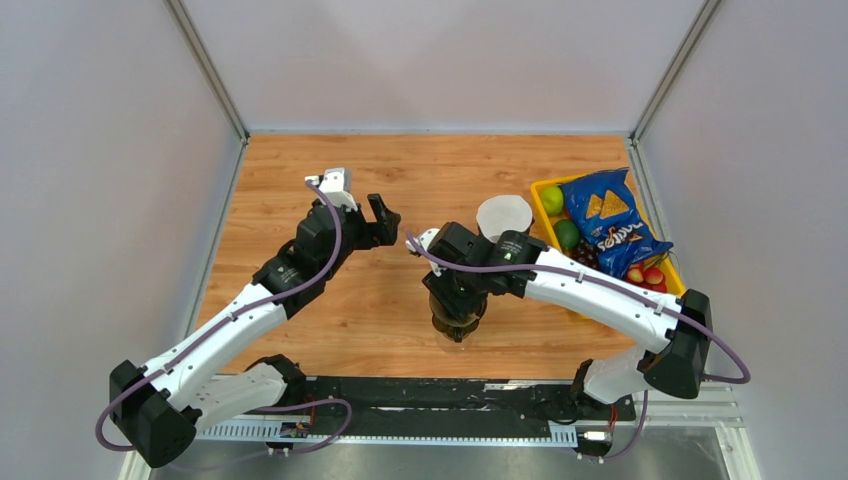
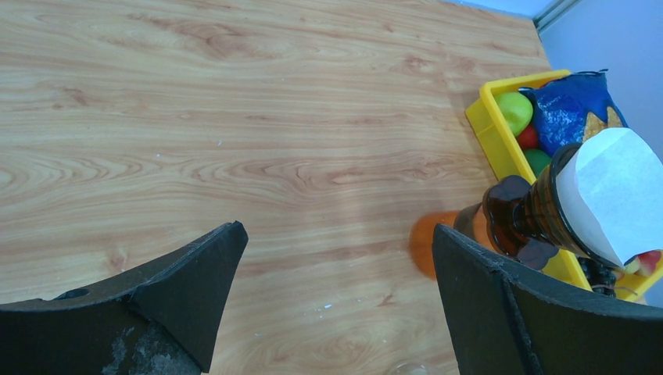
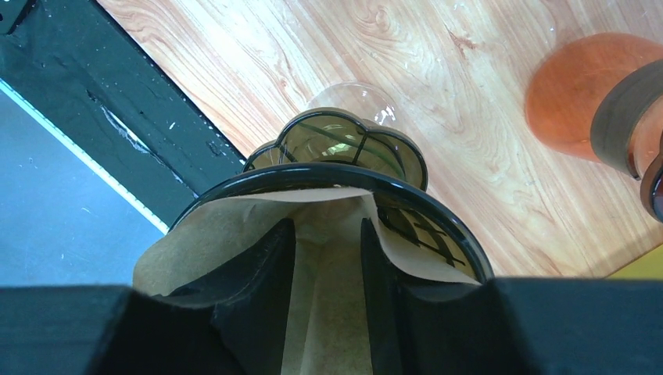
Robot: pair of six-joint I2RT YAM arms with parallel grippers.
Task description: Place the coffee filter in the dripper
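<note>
The dark glass dripper (image 3: 328,176) sits on a clear glass carafe (image 3: 348,141) near the table's front edge, and in the top view it (image 1: 458,322) lies mostly under my right wrist. A brown paper coffee filter (image 3: 211,234) lines its inside, its edge standing above the rim. My right gripper (image 3: 327,234) reaches down into the filter, its two fingers a little apart with bare paper showing in the gap. My left gripper (image 2: 338,234) hovers wide open over bare wood to the left of the dripper (image 1: 385,218), holding nothing.
An amber dripper (image 2: 532,215) with a white filter (image 2: 618,195) stands just behind my right gripper, on an orange glass carafe. A yellow tray (image 2: 489,129) at the right holds a blue chips bag (image 1: 610,220), limes and red fruit. A black rail (image 3: 117,109) runs along the front edge.
</note>
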